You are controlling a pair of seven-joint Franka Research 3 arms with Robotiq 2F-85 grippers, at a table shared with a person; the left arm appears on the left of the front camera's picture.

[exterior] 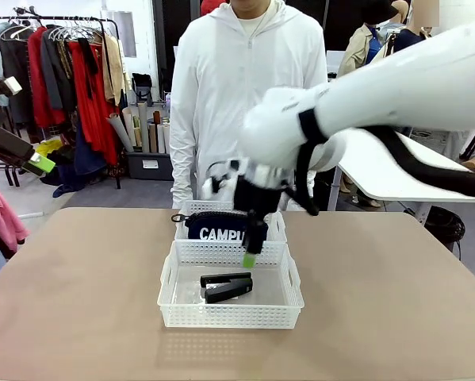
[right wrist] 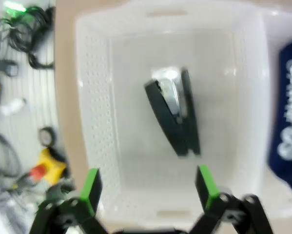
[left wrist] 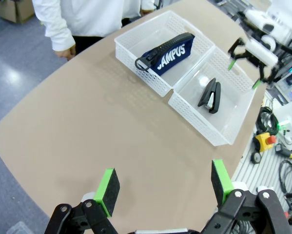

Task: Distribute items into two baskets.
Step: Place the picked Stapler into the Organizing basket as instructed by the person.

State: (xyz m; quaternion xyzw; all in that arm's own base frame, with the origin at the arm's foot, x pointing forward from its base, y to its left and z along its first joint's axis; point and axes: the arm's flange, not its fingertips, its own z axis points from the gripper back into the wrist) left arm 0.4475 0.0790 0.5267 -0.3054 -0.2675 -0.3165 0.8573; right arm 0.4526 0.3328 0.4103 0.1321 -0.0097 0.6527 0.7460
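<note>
Two white lattice baskets stand end to end at the table's middle. The near basket holds the slim black stapler. In the far basket lies the navy "CAMPUS" pouch. My right gripper hangs open just above the near basket's far rim, over the stapler, with nothing between its fingers. My left gripper is raised at the far left, off the table, open and empty.
A person in a white hooded jacket stands at the far edge, right behind the baskets. Bare tabletop lies on both sides of the baskets. Cables and a yellow stop-button box lie on the ribbed metal platform beside the table.
</note>
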